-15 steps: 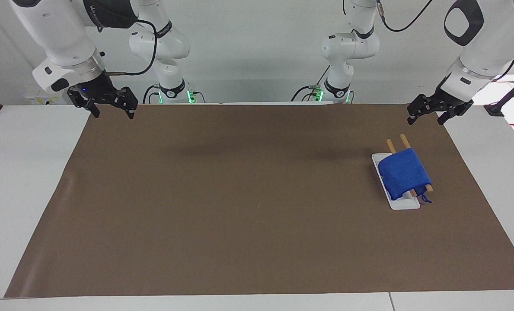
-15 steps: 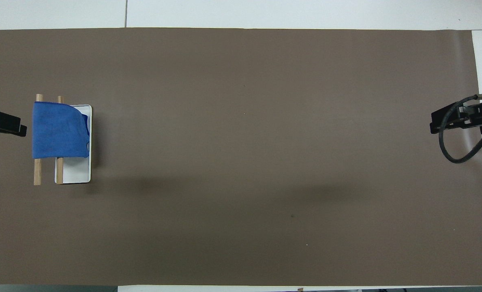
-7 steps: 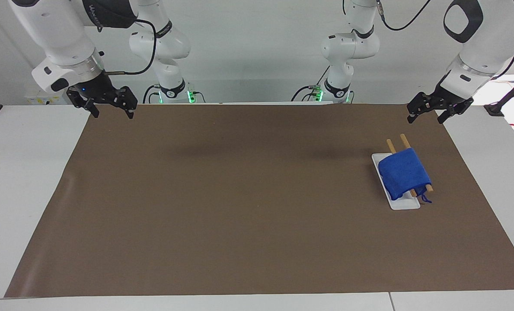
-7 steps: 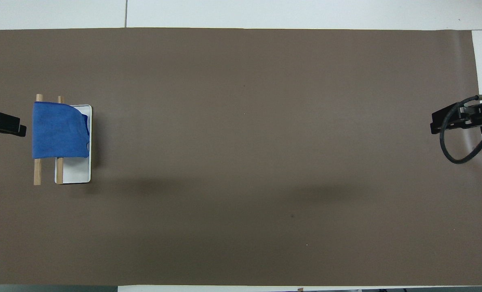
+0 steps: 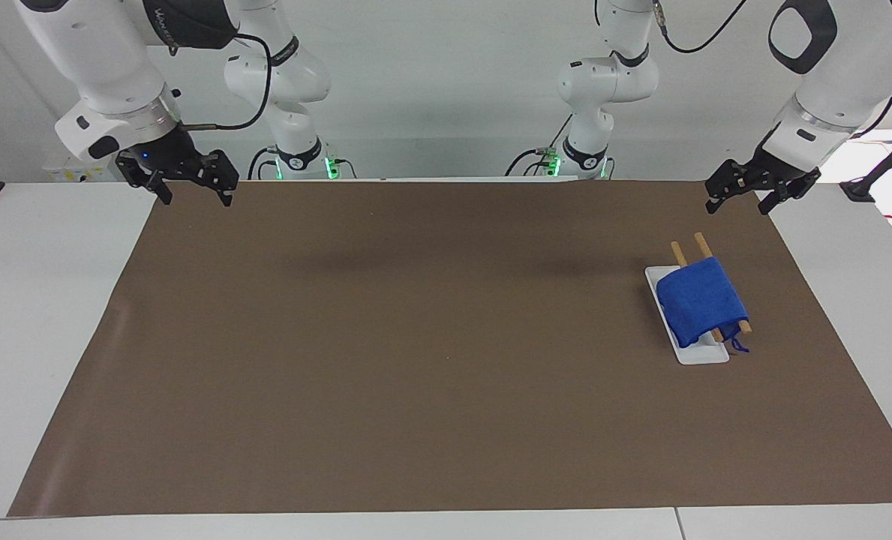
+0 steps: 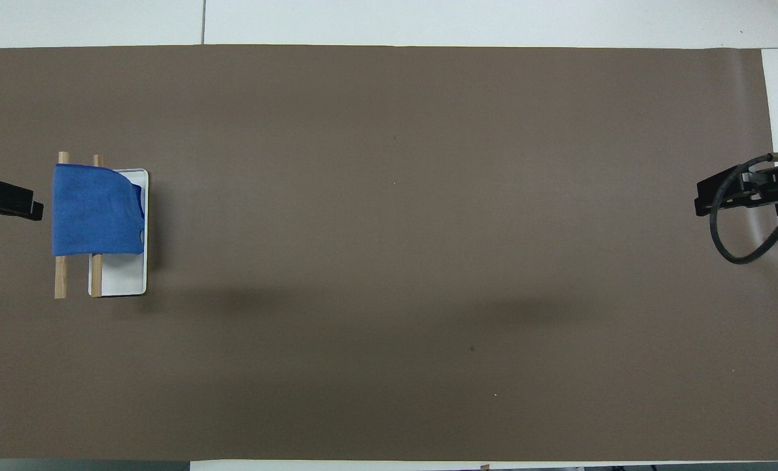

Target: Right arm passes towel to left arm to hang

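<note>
On the brown mat [image 5: 415, 360], toward the left arm's end of the table, a white tray [image 5: 704, 354] is set, and it is taken as the landmark. Two wooden rods [image 5: 702, 243] are carried above the tray, running lengthwise along it, with their ends sticking out past the cloth toward the robots. The towel [image 5: 701, 300] is draped over both rods, covering most of their length; its edge is seen hanging down into the tray on the side toward the mat's middle. A thin blue loop string [image 5: 738, 345] is seen dangling at the towel's corner farthest from the robots, just beside the tray's end.

Above the mat's corner, nearer the robots than the tray and well apart from it, the left gripper [image 5: 740, 199] is held in the air. Its fingers are spread and nothing is held between them; the towel is not touched.

Well apart from the tray, over the mat's corner at the right arm's end, the right gripper [image 5: 194, 189] is held up. Its fingers are spread too, with nothing between them.
</note>
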Controlling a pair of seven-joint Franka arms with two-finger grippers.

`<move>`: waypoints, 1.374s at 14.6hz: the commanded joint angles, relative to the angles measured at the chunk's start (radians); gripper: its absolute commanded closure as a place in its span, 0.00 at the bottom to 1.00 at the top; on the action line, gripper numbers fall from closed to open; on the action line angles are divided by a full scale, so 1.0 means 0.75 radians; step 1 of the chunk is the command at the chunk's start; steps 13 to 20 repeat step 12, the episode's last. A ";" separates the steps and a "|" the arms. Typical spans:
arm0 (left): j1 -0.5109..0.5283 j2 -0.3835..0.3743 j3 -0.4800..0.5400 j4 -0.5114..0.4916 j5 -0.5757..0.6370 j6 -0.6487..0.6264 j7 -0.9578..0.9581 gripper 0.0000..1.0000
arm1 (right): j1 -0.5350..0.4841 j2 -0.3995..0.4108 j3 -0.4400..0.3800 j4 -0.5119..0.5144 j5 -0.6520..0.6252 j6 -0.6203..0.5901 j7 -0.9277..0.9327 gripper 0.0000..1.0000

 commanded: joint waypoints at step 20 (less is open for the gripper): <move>-0.003 -0.032 -0.004 -0.027 0.017 0.001 0.006 0.00 | -0.024 -0.027 0.009 -0.035 0.015 0.020 -0.029 0.00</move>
